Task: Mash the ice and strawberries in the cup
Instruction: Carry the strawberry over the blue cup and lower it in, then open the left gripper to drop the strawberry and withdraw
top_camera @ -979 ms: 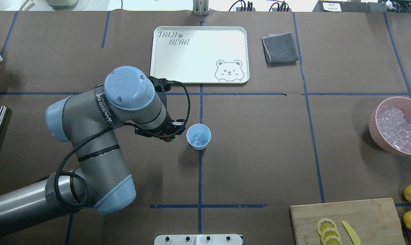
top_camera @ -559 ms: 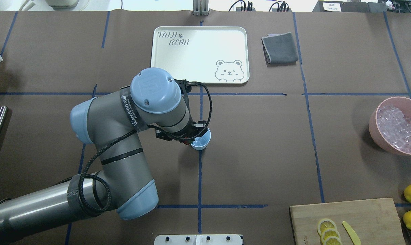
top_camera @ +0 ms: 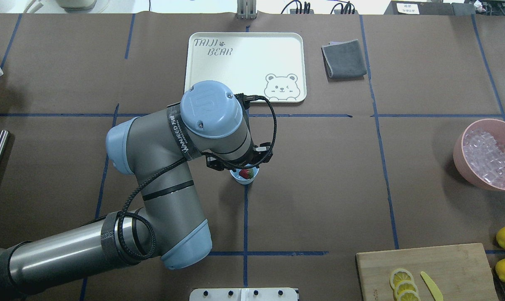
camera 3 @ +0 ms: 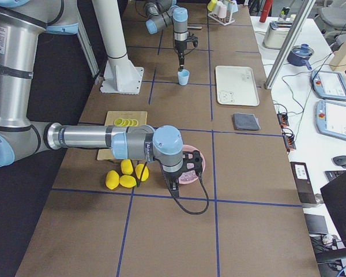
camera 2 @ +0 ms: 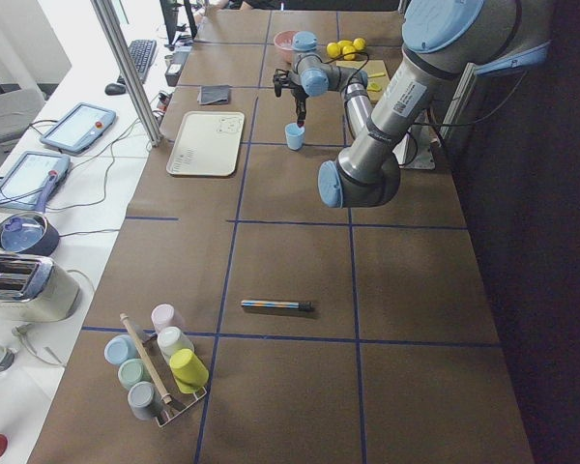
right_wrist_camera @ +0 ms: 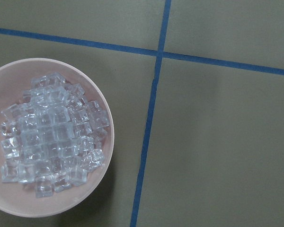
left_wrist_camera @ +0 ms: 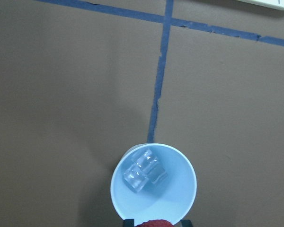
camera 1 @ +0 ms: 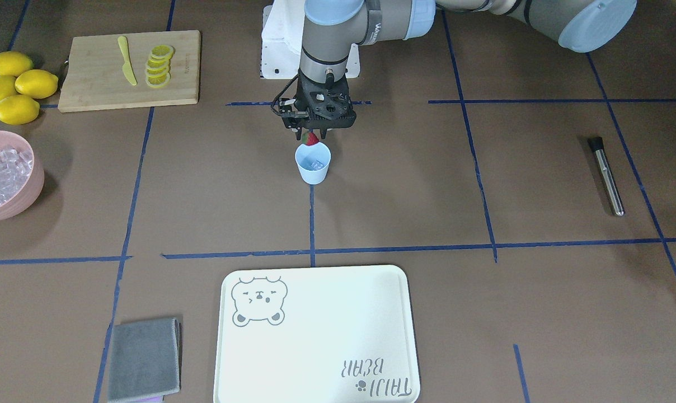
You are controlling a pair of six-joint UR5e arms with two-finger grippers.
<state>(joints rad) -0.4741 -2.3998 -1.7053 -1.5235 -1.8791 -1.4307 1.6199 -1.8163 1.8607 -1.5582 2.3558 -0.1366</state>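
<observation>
The light-blue cup [camera 1: 313, 168] stands at the table's middle on a blue tape line, with a few clear ice cubes [left_wrist_camera: 143, 170] inside. My left gripper [camera 1: 313, 136] hangs straight down just above the cup's rim, opening to let go of a small red strawberry [camera 1: 312, 139]. The strawberry also shows over the cup [top_camera: 241, 179] in the overhead view [top_camera: 246, 173] and at the bottom edge of the left wrist view [left_wrist_camera: 154, 223]. My right gripper [camera 3: 174, 183] hovers over the pink bowl; I cannot tell whether it is open or shut.
A pink bowl [top_camera: 461, 156] full of ice cubes sits at the table's right. Lemons [camera 1: 18, 84] and a cutting board [camera 1: 92, 84] with lemon slices and a yellow knife lie near it. A white tray [top_camera: 244, 67], a grey cloth [top_camera: 344, 58] and a metal rod [camera 1: 606, 176] are further off.
My left arm has swung right, from beside the cup to directly over it. The strawberry now shows above the cup's opening.
</observation>
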